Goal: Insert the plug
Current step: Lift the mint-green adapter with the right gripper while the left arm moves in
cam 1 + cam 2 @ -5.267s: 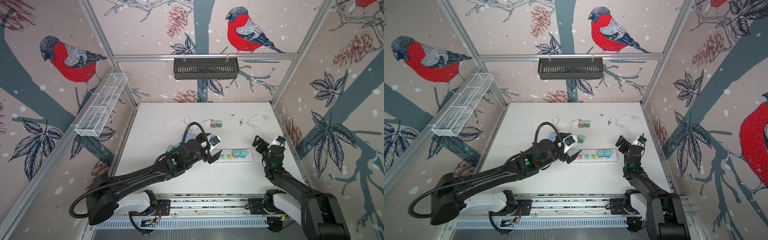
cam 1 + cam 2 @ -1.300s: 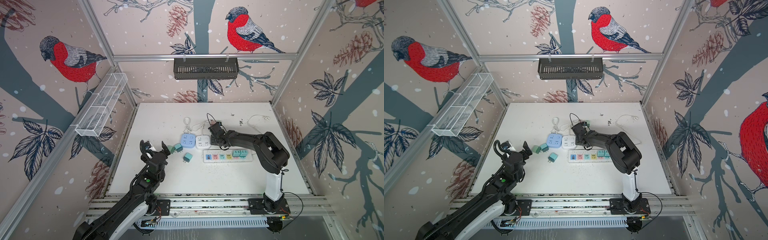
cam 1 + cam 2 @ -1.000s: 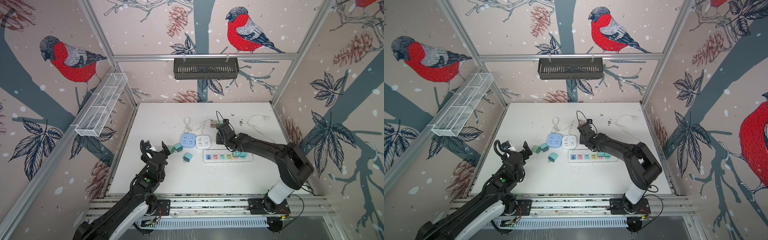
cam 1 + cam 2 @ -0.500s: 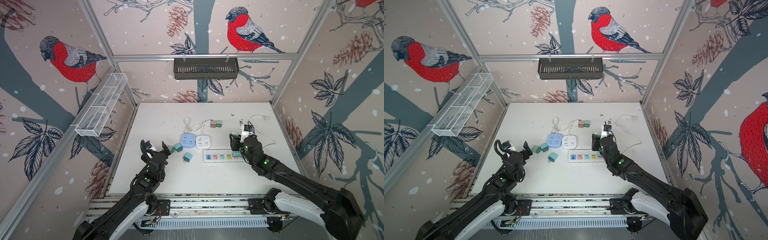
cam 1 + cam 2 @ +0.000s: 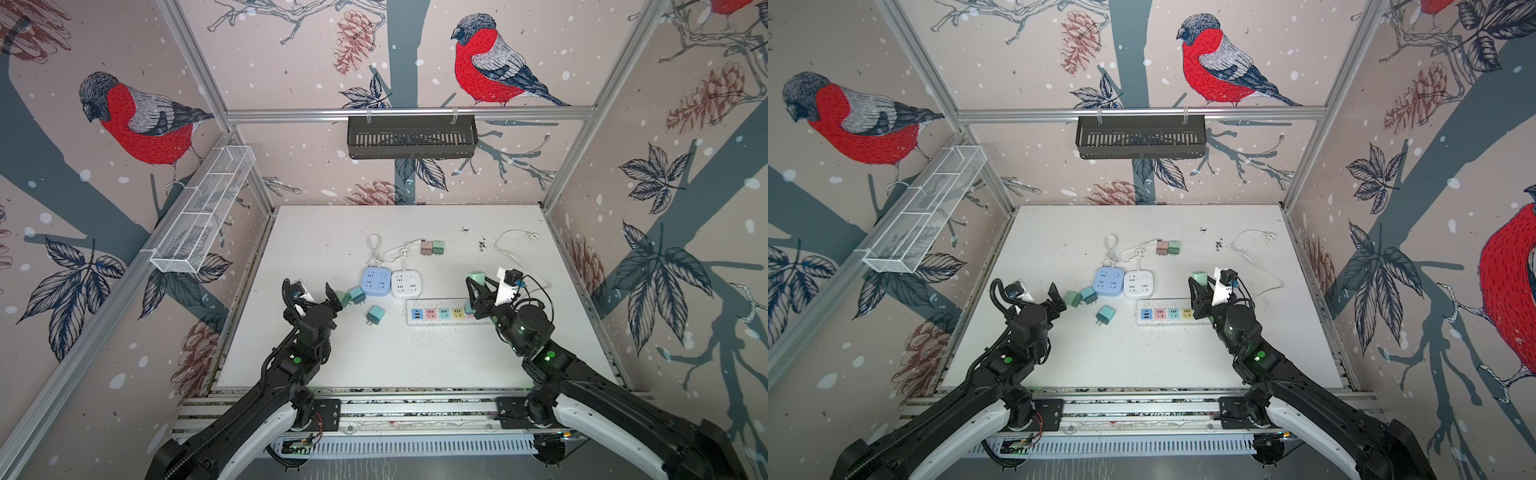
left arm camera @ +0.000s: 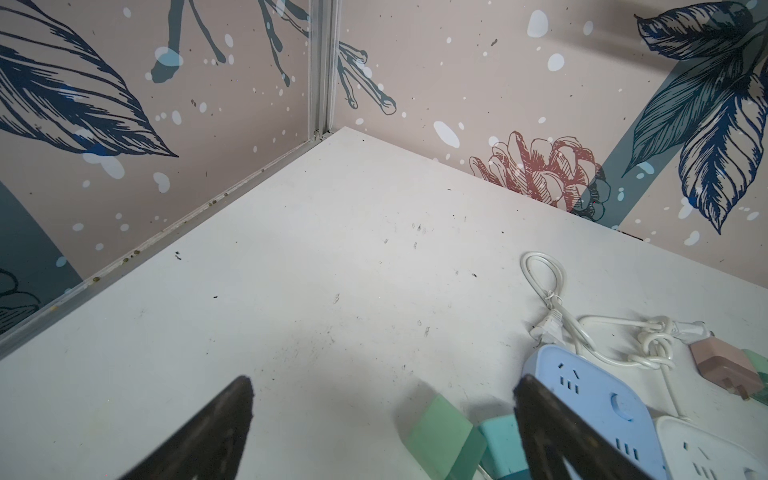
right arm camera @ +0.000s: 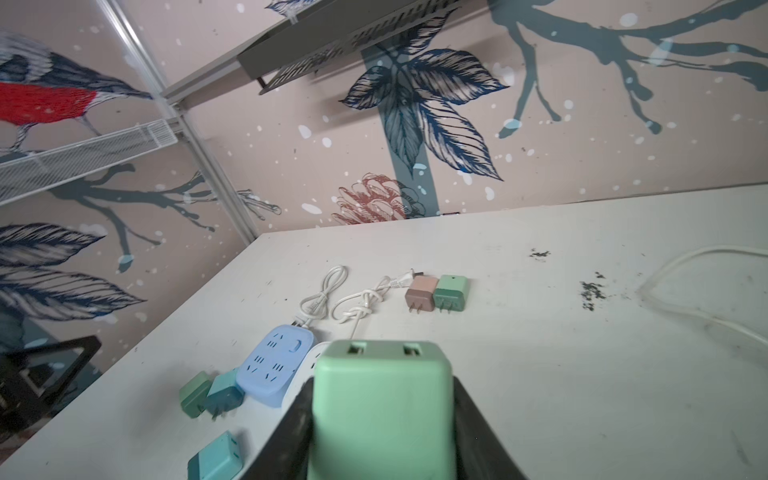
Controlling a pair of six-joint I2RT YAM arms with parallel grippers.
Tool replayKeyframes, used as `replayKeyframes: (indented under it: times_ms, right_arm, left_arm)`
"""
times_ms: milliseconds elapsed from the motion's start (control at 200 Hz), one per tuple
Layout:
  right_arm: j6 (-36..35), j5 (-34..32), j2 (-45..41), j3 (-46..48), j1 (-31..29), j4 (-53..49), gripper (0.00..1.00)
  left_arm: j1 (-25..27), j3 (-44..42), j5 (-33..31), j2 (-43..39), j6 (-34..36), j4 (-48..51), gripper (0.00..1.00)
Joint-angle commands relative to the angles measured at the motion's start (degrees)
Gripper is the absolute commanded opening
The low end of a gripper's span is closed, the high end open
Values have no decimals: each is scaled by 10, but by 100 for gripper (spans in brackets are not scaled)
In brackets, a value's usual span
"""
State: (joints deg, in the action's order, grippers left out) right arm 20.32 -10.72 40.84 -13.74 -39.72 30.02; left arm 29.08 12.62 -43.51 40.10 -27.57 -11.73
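Your right gripper (image 5: 478,286), right of centre in a top view, grasps the light green plug (image 7: 381,409) near the right end of the power strip (image 5: 436,314). Your left gripper (image 5: 312,297) stands released and holds nothing.

The right gripper (image 7: 382,392) clamps a pale green plug (image 7: 382,419) by its sides, two slots showing on the plug's far face. Past it on the table (image 7: 561,374) lie a blue socket cube (image 7: 274,370) and knotted white cords (image 7: 357,309). Nearer the far edge, a pink plug (image 7: 420,296) and a green plug (image 7: 451,293) touch side by side.
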Motion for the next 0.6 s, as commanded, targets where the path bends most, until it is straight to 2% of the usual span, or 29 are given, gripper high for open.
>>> replayKeyframes:
  times_ms: [0, 165, 335, 495, 595]
  right_arm:
    - [-43, 99, 4, 20, -4, 109, 33]
    - [-83, 122, 2, 46, -18, 166, 29]
    - [-160, 161, 7, 82, -32, 233, 32]
    - [-231, 207, 13, 89, -41, 231, 24]
    - [-279, 248, 18, 96, -45, 238, 24]
  left_arm:
    - [0, 5, -3, 4, -7, -25, 97]
    - [-1, 6, -2, 9, -7, -25, 97]
    - [0, 6, 0, 9, -7, -25, 97]
    - [0, 6, 0, 9, -7, -25, 97]
    - [-1, 6, 1, 9, -6, -27, 97]
